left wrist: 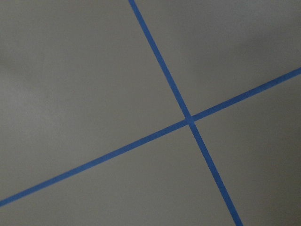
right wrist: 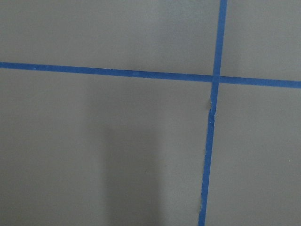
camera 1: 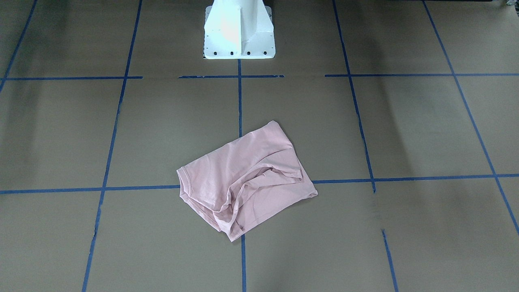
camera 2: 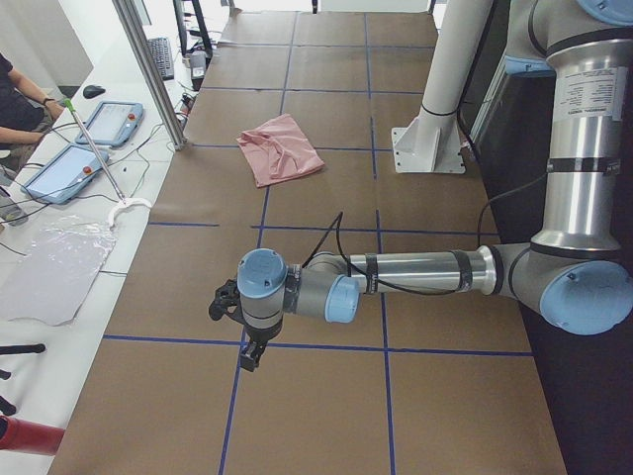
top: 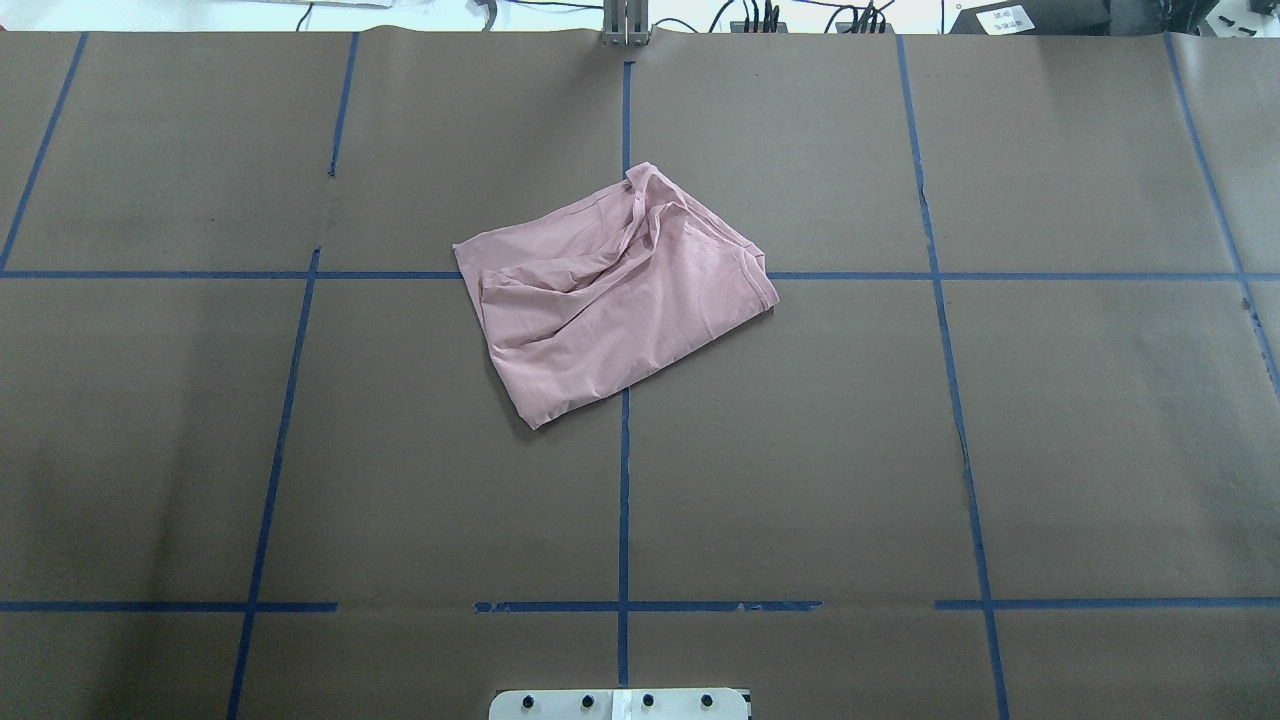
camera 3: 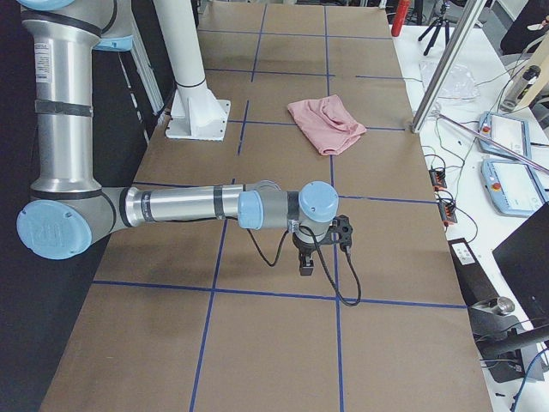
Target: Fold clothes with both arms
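Brown table [top: 900,450] bears T-shirt [top: 620,290] well apart from jaws.

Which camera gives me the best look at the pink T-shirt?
The exterior front-facing view: the pink T-shirt lies crumpled, large and unblocked there. The overhead exterior view shows it nearly as well; both side views show it small and distant; the wrist cameras see only table and blue tape.

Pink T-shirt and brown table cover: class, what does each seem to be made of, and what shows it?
Pink T-shirt: soft matte knit fabric, perhaps cotton; it slumps in loose wrinkles and has stitched hems. Brown table cover: probably kraft paper, matte, with faint creases; blue tape lines lie flat on it.
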